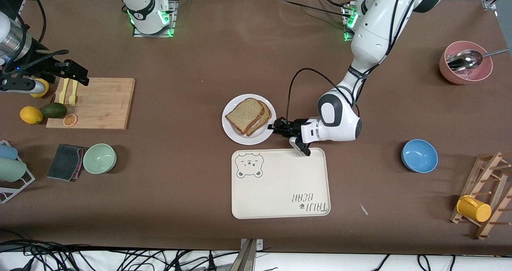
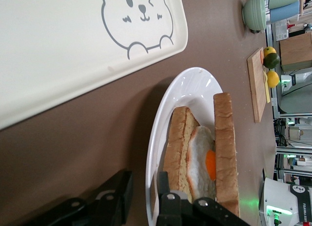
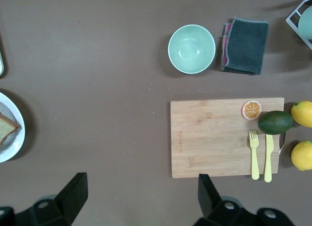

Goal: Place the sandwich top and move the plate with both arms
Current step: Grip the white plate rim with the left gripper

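Tray: rectangular cream tray with a bear drawing (image 1: 280, 183) lies nearest the front camera on the brown surface (image 1: 200, 55).
My left jaws: left gripper (image 1: 276, 128) is low at the round plain white plate (image 1: 234, 128), at the rim on the left arm's side, just above the tray's edge; in my left wrist view one finger sits outside the rim and one inside, a narrow gap around the rim, and whether they pinch it I cannot tell.
Sandwich top: plain light-brown wholemeal bread slice (image 1: 245, 115) lies on the stack on the plate, a fried egg (image 2: 204, 162) showing between it and the lower slice (image 2: 176, 148).
Side items: pale green bowl (image 1: 99, 158) and grey cloth (image 1: 66, 162) sit toward the right arm's end.
My right jaws: right gripper (image 1: 76, 74) waits up over the wooden cutting board (image 1: 100, 103), jaws wide apart, holding nothing.
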